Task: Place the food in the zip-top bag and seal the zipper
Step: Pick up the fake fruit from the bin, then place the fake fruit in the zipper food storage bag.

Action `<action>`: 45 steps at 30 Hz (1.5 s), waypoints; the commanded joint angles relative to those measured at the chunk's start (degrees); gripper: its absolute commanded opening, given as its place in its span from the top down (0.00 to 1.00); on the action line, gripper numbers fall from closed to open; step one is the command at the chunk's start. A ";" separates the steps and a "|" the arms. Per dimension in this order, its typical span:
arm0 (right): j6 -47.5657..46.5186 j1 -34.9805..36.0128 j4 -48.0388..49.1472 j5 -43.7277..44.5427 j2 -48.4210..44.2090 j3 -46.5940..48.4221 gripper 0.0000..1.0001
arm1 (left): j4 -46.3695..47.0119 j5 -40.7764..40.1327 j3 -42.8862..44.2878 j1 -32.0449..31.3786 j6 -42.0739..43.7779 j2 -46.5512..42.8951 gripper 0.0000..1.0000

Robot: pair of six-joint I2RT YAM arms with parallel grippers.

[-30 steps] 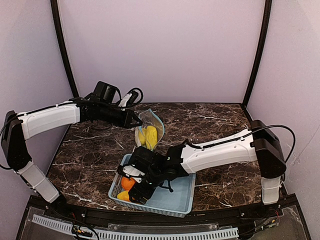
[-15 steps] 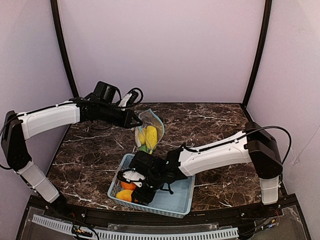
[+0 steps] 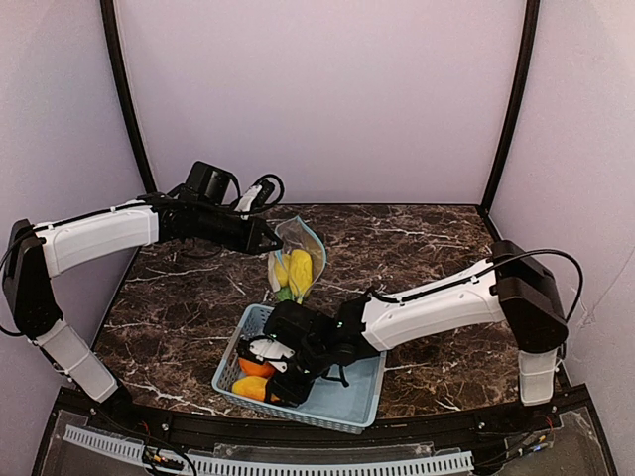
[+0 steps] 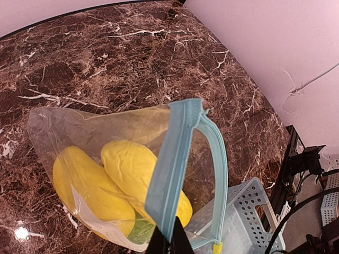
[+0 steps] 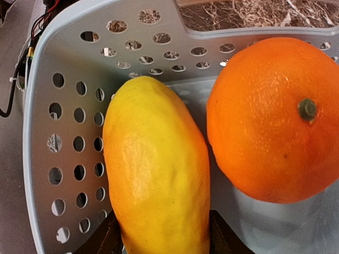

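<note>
My left gripper [image 3: 273, 241] is shut on the light blue zipper [image 4: 177, 159] of the clear zip-top bag [image 4: 106, 137] and holds its mouth up and open above the table. Inside the bag lie two yellow fruits [image 4: 132, 169] and the green pod [image 4: 139, 232]. My right gripper [image 3: 266, 382] is down in the left corner of the light blue basket [image 3: 347, 397]. Its fingers close on both sides of the third yellow fruit [image 5: 153, 164], which lies on the basket floor. The round orange [image 5: 270, 116] sits right beside that fruit.
The basket's perforated wall [image 5: 63, 137] stands close on the left of my right gripper. The basket sits at the table's near edge, just in front of the hanging bag [image 3: 298, 260]. Dark marble table [image 3: 437, 238] extends to the right and back.
My right gripper has moved only slightly in the basket corner, settling over the yellow fruit. The left arm and the bag have not moved.
</note>
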 commanded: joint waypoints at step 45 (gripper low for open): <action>29.84 -18.13 -19.11 21.86 -11.87 16.55 0.63 | 1.09 3.50 -0.60 -3.74 2.25 -2.81 0.99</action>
